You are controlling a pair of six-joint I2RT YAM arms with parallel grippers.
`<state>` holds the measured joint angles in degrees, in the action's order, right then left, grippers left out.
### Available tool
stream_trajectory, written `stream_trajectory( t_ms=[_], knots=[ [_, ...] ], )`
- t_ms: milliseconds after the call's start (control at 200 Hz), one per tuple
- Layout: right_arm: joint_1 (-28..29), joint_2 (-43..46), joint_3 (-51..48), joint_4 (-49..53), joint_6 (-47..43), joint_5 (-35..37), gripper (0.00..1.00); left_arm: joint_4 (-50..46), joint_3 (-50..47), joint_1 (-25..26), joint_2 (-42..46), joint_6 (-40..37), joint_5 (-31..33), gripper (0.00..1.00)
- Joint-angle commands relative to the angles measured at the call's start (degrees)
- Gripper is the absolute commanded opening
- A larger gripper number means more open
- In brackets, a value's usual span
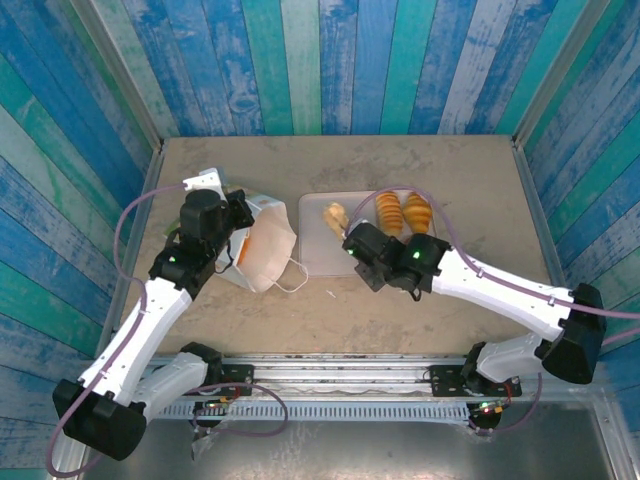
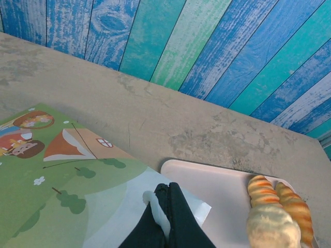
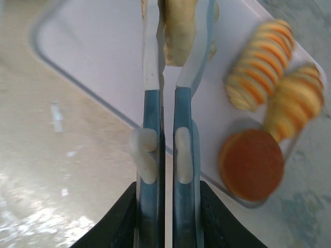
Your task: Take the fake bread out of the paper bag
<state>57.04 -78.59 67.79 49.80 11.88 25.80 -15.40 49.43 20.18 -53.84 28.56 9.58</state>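
the fake bread (image 1: pixel 390 212) lies on the pink tray (image 1: pixel 312 258) at the middle of the table (image 1: pixel 450 170), one pale roll (image 3: pixel 178 39) between the narrow fingers of the right gripper (image 3: pixel 177 15), i cannot tell if gripped, and the left gripper (image 2: pixel 166 188) pinches the paper bag (image 1: pixel 262 250) near the left edge.

Tally on the desk (image 1: pixel 400 160).

Fake bread in sight: four pieces.
- ridged croissants (image 1: pixel 388 210), orange-striped: two
- pale oval roll (image 1: pixel 335 214): one
- round brown bun (image 3: pixel 251 164): one

Paper bag (image 1: pixel 262 250), white with a green printed side: one. Cord handle (image 1: pixel 292 281) loops showing on it: one.

Flat pale pink tray (image 1: pixel 318 252): one.
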Motion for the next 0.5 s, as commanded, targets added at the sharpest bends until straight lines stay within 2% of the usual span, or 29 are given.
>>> stream_trajectory(
  t_ms=[0,306,496],
  knots=[
    [-2.52,-2.41,0.36,2.46,2.99,4.47,0.28,0.33,1.1,-0.22,0.57,0.15,1.88,0.0],
    [-2.88,-11.39,1.71,4.67,2.5,2.91,0.28,-0.05,0.87,-0.17,1.99,-0.65,2.83,0.0],
    [-2.26,-12.55,2.65,4.87,0.67,-5.15,0.33,0.19,0.77,-0.2,1.81,-1.12,2.11,0.0]
  ],
)
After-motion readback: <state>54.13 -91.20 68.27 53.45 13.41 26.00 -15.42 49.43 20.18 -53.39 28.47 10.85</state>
